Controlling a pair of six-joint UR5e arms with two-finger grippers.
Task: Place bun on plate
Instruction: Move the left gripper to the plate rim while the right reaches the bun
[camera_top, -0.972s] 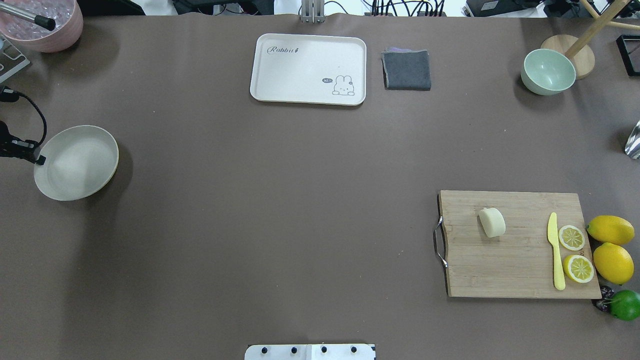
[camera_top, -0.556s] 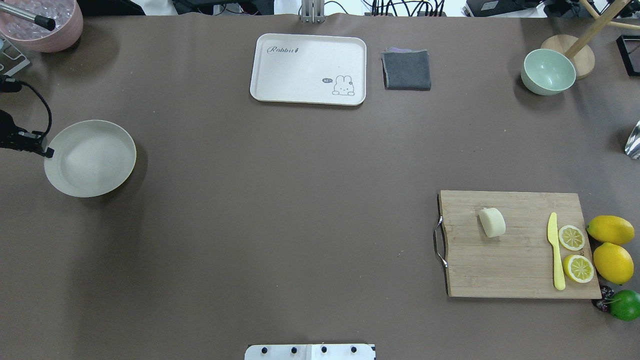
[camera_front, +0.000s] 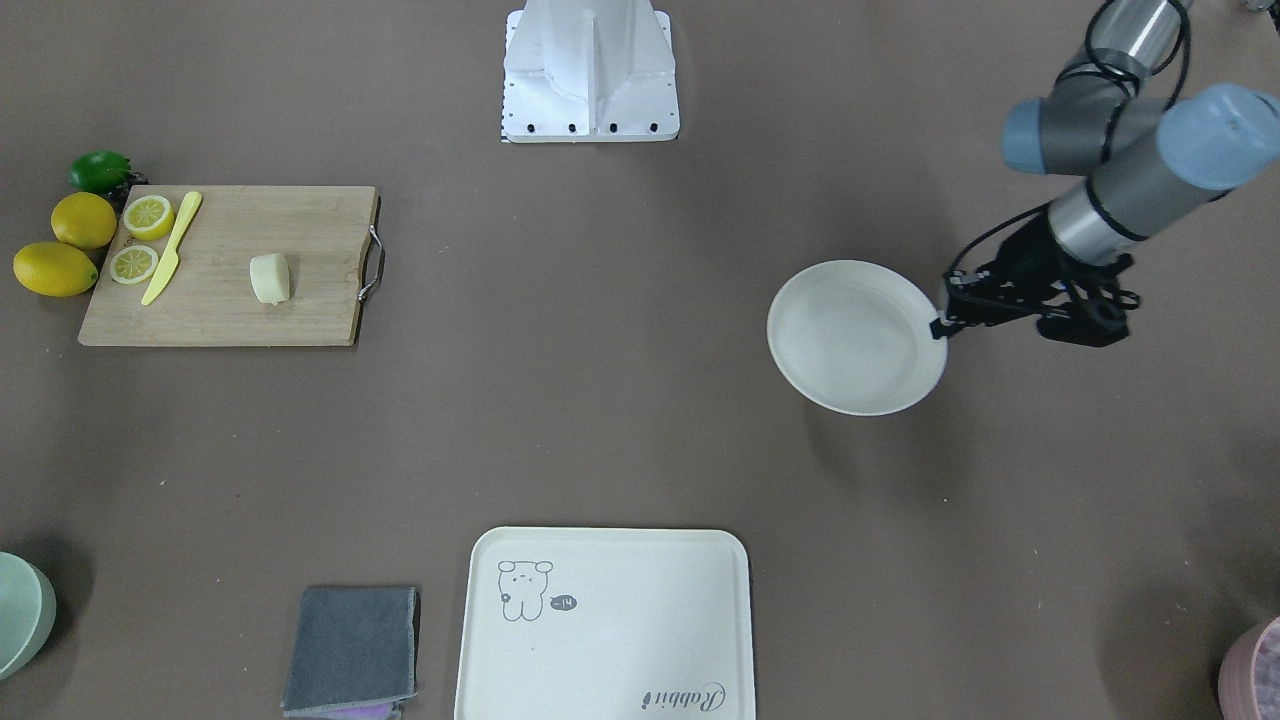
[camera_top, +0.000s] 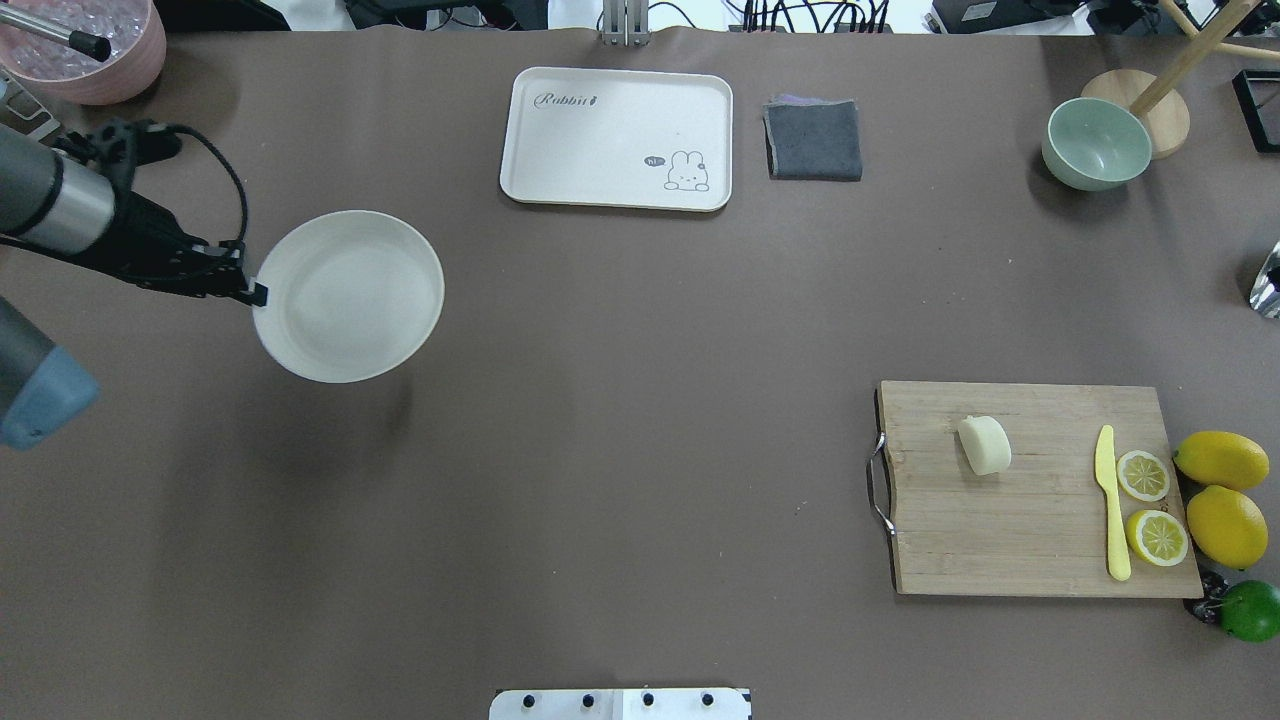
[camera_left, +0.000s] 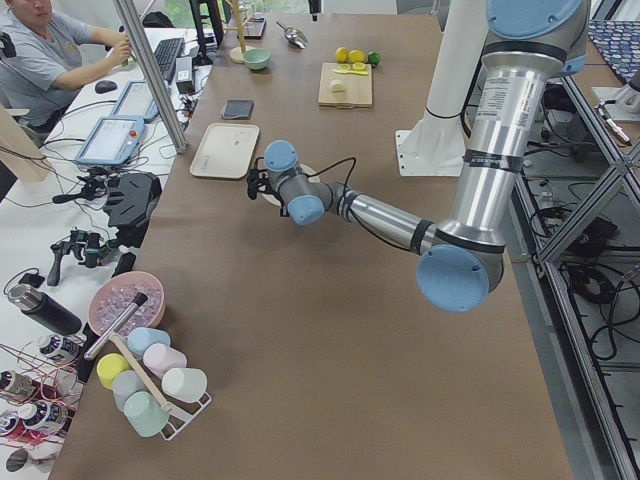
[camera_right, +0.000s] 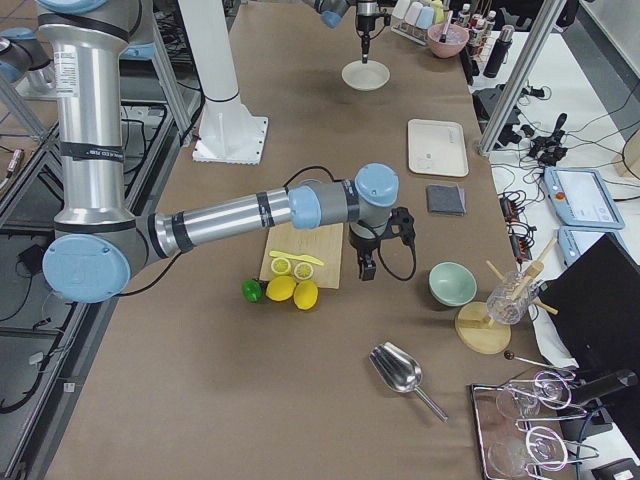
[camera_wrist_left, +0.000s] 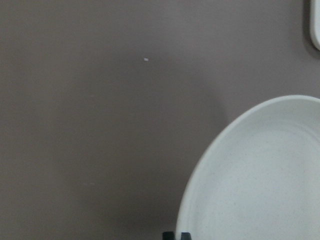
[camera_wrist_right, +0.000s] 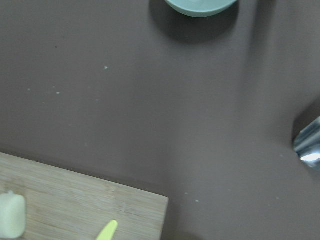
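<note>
- A brown-covered table (camera_top: 640, 450) fills the overhead view, with cables and clutter beyond its far edge.
- Nearest the robot, on its right, the bun (camera_top: 985, 445) lies untouched on a wooden cutting board (camera_top: 1040, 540), well apart from the yellow knife (camera_top: 1110, 500) and the lemon halves (camera_top: 1143, 475).
- The right gripper (camera_right: 366, 268) hangs just past the board's outer edge. I cannot tell whether its jaws are apart or together.
- Farther out on the left, the left gripper (camera_top: 250, 292) is clamped on the rim of the plate (camera_top: 350, 300).
- Within the last second the plate has travelled from the table's left edge toward the middle. Its offset shadow suggests it is lifted.
- The plate is probably being staged within reach, and the bun's pickup is still to come.
- Farthest away sits the cream tray (camera_top: 620, 120).
</note>
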